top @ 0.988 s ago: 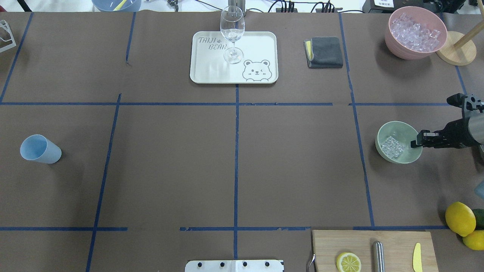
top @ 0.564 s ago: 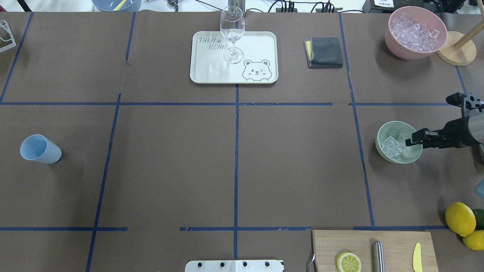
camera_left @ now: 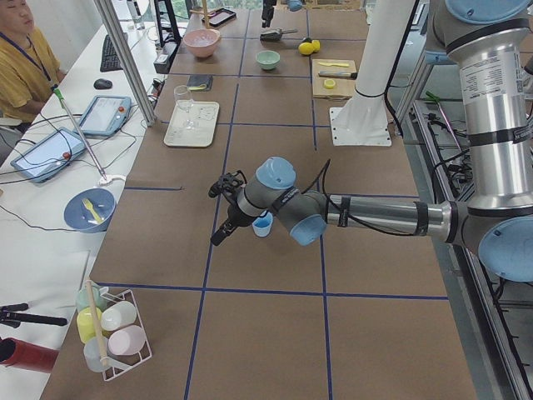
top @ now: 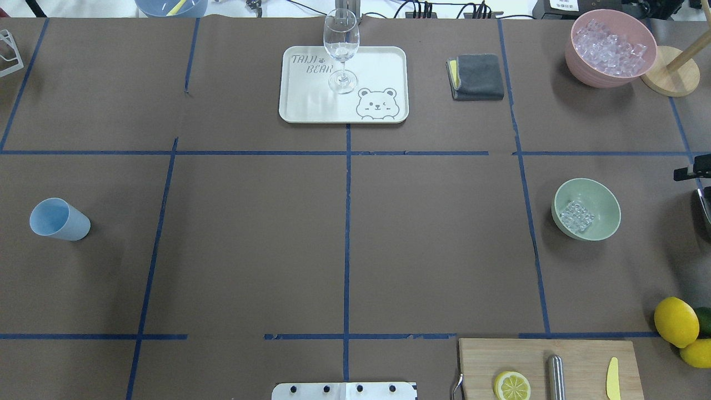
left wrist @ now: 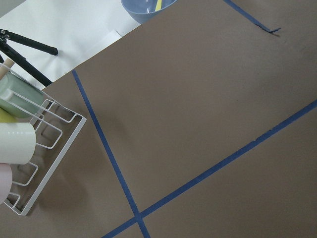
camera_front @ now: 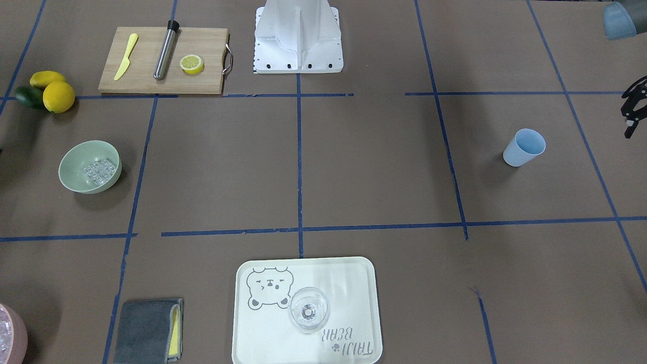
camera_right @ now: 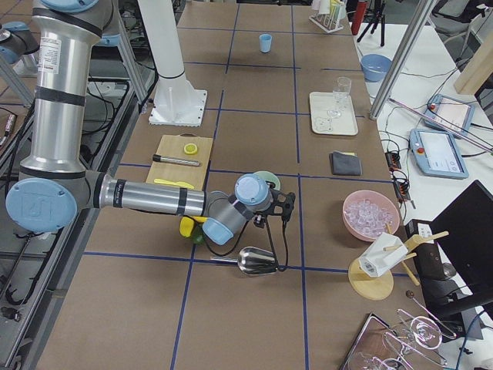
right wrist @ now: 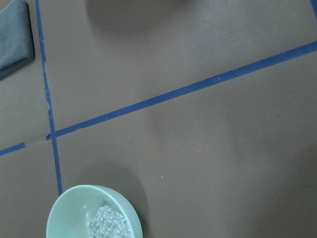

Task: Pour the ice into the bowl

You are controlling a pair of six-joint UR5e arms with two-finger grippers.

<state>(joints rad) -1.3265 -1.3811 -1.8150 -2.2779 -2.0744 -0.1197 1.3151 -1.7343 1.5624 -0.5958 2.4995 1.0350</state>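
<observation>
Spreading across the whole workspace, the brown table [top: 250, 250] carries everything. The right arm [camera_right: 154, 199] reaches low along its own end. Its right gripper [camera_right: 283, 206] hangs well clear of the bowl and holds nothing I can make out. Only a sliver of it shows at the overhead view's edge, so I cannot tell whether its jaws are wide or narrow. The left arm [camera_left: 375, 215] is stretched out near the blue cup [top: 58, 219]. The left gripper [camera_front: 631, 115] is cut off by the front view's edge, and I cannot tell its opening either.

A pink container [top: 577, 61] stands heaped with cubes at the far right corner. The bowl [top: 605, 194] sits upright on the table in the right-hand square, well apart from that container. It looks rigid, light and smooth-walled, so a pinch on its rim would be the likely hold, though it might slide. A metal scoop [camera_right: 258, 260] lies on the table near the right arm, apart from the bowl.

The ice [top: 576, 215] rests as a small clump low inside the bowl, toward one side. Such cubes are probably hard, slick and prone to skitter, so they are better scooped or tipped than pinched. By my reading, the pour looks finished.
</observation>
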